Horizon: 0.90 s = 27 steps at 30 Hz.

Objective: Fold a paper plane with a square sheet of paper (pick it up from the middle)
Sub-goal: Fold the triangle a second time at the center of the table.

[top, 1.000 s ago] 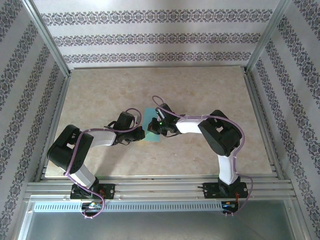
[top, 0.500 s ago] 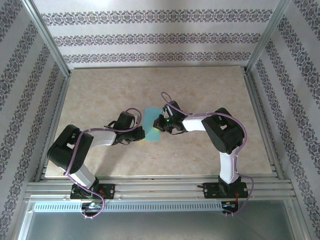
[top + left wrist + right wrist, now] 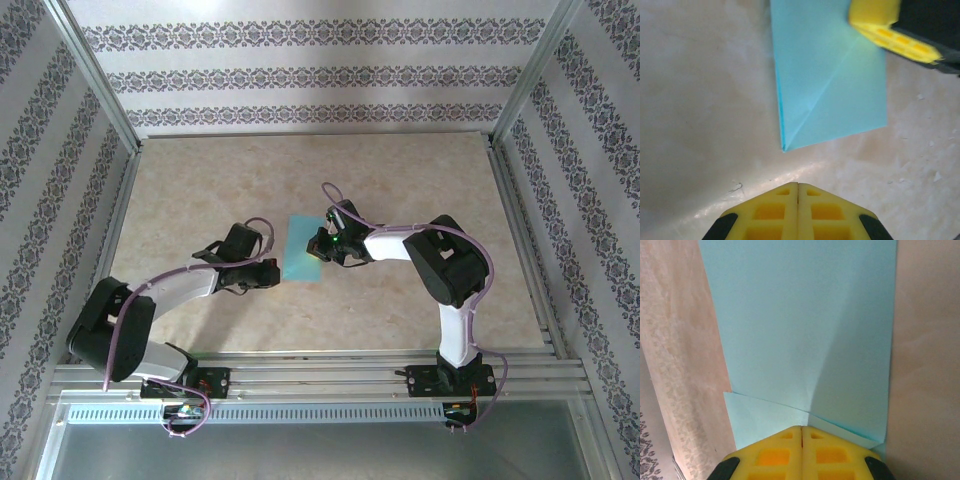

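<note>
The turquoise-blue sheet of paper (image 3: 300,262) lies flat at the middle of the table, folded into a narrow strip with a diagonal crease (image 3: 830,85). My right gripper (image 3: 318,247) is shut, and its tips sit over the sheet's right edge. In the right wrist view its closed tips (image 3: 801,428) are over two small folded corner flaps of the paper (image 3: 805,330). My left gripper (image 3: 272,273) is shut and empty, just left of the sheet. In its own view the closed tips (image 3: 798,184) stand a short way off the sheet's pointed corner. The right gripper's yellow finger (image 3: 885,25) shows on the sheet's far side.
The beige marbled tabletop (image 3: 400,180) is framed by aluminium rails (image 3: 320,375) and patterned walls (image 3: 320,75). Both arms reach in from the near edge and meet at the middle.
My left gripper has drawn back to the left off the paper, and its arm has swung lower and leftward. The right gripper has shifted slightly right and further back over the sheet's edge.
</note>
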Available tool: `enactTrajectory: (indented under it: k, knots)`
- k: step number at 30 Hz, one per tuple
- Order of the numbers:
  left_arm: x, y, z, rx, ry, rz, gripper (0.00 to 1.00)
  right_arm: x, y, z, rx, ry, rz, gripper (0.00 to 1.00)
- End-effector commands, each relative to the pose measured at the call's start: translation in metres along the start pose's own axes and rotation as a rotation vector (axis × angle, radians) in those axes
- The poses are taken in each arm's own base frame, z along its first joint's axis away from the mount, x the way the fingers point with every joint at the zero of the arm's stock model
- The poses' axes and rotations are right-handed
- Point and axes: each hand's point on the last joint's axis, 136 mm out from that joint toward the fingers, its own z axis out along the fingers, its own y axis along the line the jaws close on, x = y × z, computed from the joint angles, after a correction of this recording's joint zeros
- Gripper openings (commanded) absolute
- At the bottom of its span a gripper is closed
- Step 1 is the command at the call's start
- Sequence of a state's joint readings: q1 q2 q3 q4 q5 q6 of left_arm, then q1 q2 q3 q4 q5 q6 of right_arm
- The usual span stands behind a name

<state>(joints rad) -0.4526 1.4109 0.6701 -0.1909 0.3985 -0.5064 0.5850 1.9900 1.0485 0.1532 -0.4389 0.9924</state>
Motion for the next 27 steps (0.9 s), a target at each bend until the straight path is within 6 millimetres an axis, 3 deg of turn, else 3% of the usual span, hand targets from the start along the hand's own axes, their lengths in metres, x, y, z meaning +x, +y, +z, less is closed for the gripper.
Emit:
enactTrajectory:
  k: [1, 7, 15, 22, 24, 27]
  knots:
    - [-0.017, -0.018, -0.005, 0.043, -0.035, 0.027, 0.06, 0.006, -0.046, 0.010, 0.154, 0.012, 0.043, 0.00]
    - [-0.037, -0.039, 0.021, 0.154, -0.033, -0.007, 0.06, 0.008, -0.042, 0.011, 0.142, 0.026, 0.040, 0.00]
    - [-0.029, -0.022, 0.050, 0.100, 0.045, -0.046, 0.05, 0.009, -0.040, 0.010, 0.140, 0.035, 0.038, 0.00]
    - [0.020, 0.017, 0.045, -0.049, 0.169, -0.052, 0.04, 0.006, -0.035, 0.009, 0.126, 0.036, 0.032, 0.00]
    - [0.026, 0.020, 0.039, -0.054, 0.179, -0.045, 0.04, 0.005, -0.030, 0.008, 0.117, 0.038, 0.025, 0.00]
    - [0.023, 0.007, 0.029, 0.001, 0.160, -0.024, 0.05, 0.002, -0.020, 0.006, 0.092, 0.038, 0.009, 0.00]
